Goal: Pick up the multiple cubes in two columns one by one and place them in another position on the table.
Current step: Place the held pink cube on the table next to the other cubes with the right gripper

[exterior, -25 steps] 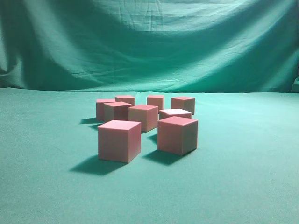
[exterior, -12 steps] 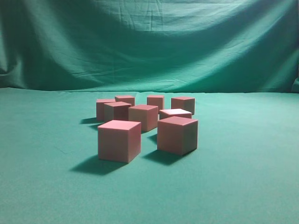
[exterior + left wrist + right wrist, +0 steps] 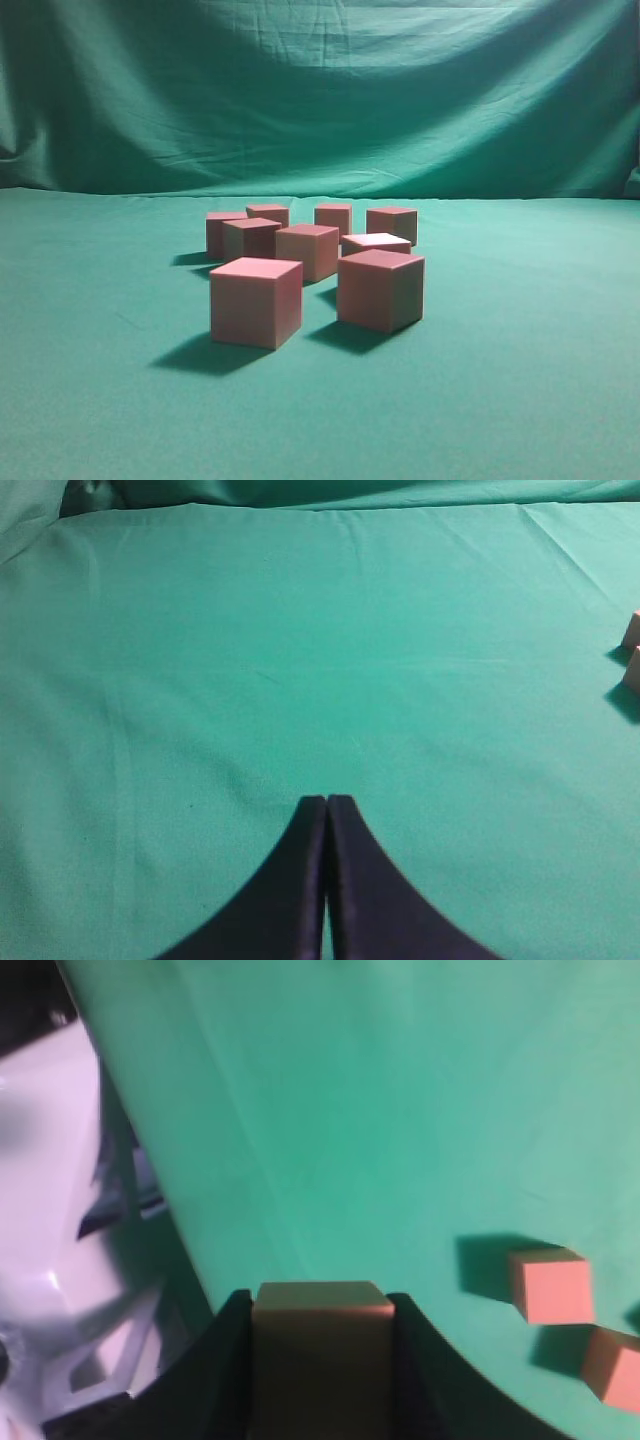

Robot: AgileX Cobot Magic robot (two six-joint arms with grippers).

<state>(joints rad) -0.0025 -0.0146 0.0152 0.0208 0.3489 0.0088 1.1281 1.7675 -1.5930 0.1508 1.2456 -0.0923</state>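
Table: we see wrinkled green cloth [image 3: 520, 380], a draped backdrop [image 3: 320, 90] behind.
Cubes: nine [image 3: 257, 300] clustered mid-table, unmoved since earlier.
Room: bare cloth all around.
Left gripper [image 3: 327, 805]: jaws pressed together, empty.
Right gripper [image 3: 320, 1305]: clamps one cube [image 3: 322, 1355].

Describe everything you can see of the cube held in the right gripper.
The cube is a small, sharp-edged block with matte pink faces that look like wood or foam. It sits upright and square to the camera, clamped between the two black fingers of the right gripper, which press its left and right sides. Its top edge and front face show; its bottom runs out of frame. It is lifted off the green table, touching only the fingers. It does not appear in the exterior view.
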